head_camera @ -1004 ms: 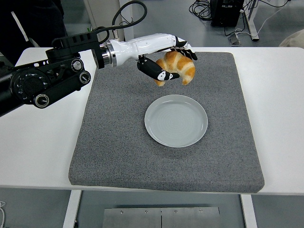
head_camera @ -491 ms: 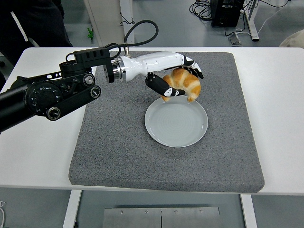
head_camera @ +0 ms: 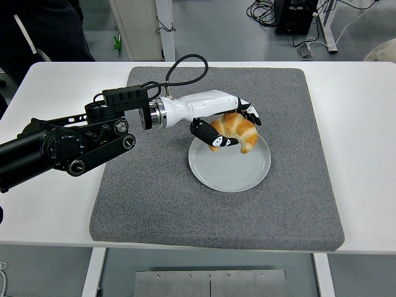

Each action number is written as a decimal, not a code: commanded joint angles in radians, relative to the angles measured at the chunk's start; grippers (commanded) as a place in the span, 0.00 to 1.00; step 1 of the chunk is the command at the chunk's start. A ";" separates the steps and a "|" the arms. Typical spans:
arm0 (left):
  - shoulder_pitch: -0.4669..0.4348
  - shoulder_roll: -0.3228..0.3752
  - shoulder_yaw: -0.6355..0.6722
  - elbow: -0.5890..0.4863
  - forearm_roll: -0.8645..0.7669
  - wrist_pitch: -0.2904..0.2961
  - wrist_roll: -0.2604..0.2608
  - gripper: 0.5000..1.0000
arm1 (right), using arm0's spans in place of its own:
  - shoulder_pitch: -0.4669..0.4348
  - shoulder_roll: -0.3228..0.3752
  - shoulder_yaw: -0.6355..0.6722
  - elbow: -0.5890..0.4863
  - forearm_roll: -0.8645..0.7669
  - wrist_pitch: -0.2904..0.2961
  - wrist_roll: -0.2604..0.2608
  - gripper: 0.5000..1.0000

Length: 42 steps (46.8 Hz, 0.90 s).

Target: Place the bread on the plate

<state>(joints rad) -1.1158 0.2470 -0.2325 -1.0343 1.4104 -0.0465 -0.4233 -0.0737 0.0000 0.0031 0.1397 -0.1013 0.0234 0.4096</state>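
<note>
A robotics lab or test room: a white table carries a grey foam mat, and at the upper right of the frame loose black cables trail over a bare grey floor beside dark equipment.

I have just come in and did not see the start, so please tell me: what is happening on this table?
The robot's left hand holds a croissant, its fingers closed around it. It holds the bread over the far part of the grey plate, low above it or just touching; I cannot tell which. The hand has not let go. The plate sits on a grey mat that covers the white table. The right arm is not in view.
</note>
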 commanded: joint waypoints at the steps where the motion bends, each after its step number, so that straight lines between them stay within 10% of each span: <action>1: 0.007 0.000 0.001 0.002 0.007 0.010 0.000 0.30 | 0.000 0.000 0.000 0.000 0.000 0.000 0.000 1.00; 42: 0.074 -0.045 0.073 0.056 0.016 0.103 0.000 0.30 | 0.000 0.000 0.000 0.000 0.000 0.000 0.000 1.00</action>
<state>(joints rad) -1.0464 0.2057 -0.1652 -0.9850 1.4271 0.0461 -0.4233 -0.0737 0.0000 0.0031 0.1398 -0.1012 0.0237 0.4096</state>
